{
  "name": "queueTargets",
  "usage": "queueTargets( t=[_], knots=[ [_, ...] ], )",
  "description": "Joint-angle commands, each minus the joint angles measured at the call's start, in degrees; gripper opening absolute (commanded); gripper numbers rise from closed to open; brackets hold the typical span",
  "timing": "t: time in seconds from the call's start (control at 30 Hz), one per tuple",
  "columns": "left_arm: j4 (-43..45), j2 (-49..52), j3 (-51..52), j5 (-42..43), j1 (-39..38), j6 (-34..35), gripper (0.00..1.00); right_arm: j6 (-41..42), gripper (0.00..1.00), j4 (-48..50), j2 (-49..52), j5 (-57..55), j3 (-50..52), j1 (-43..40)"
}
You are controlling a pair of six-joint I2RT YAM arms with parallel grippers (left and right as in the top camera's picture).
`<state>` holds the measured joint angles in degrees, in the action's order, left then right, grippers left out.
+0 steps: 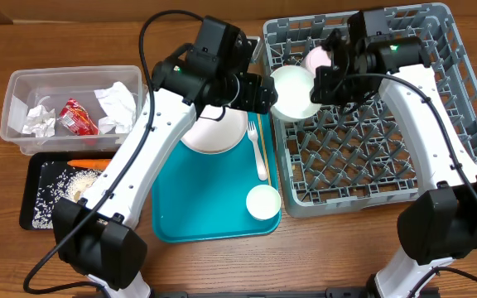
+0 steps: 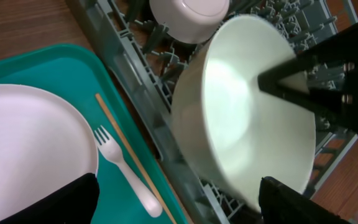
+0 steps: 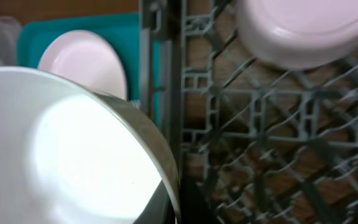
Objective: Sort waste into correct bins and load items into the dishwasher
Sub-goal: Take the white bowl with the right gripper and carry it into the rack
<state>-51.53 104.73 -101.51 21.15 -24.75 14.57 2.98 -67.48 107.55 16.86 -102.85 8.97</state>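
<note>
Right jaws pinch one white bowl (image 1: 292, 93); one pink bowl (image 1: 315, 58) sits racked.

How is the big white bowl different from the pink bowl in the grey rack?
The white bowl is creamy white; the pink bowl is pale pink. The white bowl is tipped so its inside shows; the pink bowl lies bottom up. The right gripper pinches the white bowl's rim; the pink bowl rests alone in the rack. Both are round bowls.

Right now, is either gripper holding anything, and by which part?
Right gripper pinches the round white bowl by its rim; left gripper open, holds nothing.
</note>
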Motion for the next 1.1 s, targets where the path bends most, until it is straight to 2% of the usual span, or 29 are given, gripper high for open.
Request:
queueTargets(
  t=[0.0, 0.17, 0.23, 0.37, 0.5, 0.6, 0.87, 1.07],
  knots=[
    [-0.13, -1.46, -2.12, -0.59, 2.1, -0.83, 0.84, 0.24, 0.04, 3.34, -0.72, -12.5, -1.64, -0.42],
    [-3.74, -1.44, -2.12, -3.85, 3.72, -0.9, 0.86, 0.28, 0.04, 9.81, -0.72, -29.66, -1.64, -0.42],
    [-5.57, -1.44, -2.12, -7.06, 3.91, -0.87, 1.0, 1.77, 0.04, 12.83, -0.72, -37.38, -1.62, -0.42],
    [-8.11, -1.38, -2.12, -11.5, 3.89, -0.87, 1.0, 1.44, 0.04, 21.88, -0.7, -53.55, -0.59, -0.42],
    [-8.07, -1.36, -2.12, -11.47, 3.89, -0.87, 1.0, 0.98, 0.04, 30.95, -0.15, -69.24, 0.52, -1.14],
    [-8.07, -1.36, -2.12, -11.47, 3.89, -0.87, 1.0, -2.25, 0.04, 35.82, 0.94, -73.92, 0.52, -2.71],
    [-8.07, -1.36, -2.12, -11.47, 3.89, -0.87, 1.0, -15.63, 0.04, 46.01, 7.8, -77.22, 0.52, -9.18],
    [-8.07, -1.36, -2.12, -11.5, 3.89, -0.87, 1.0, -19.58, 0.04, 47.65, 12.17, -77.72, 0.52, -10.56]
  ],
)
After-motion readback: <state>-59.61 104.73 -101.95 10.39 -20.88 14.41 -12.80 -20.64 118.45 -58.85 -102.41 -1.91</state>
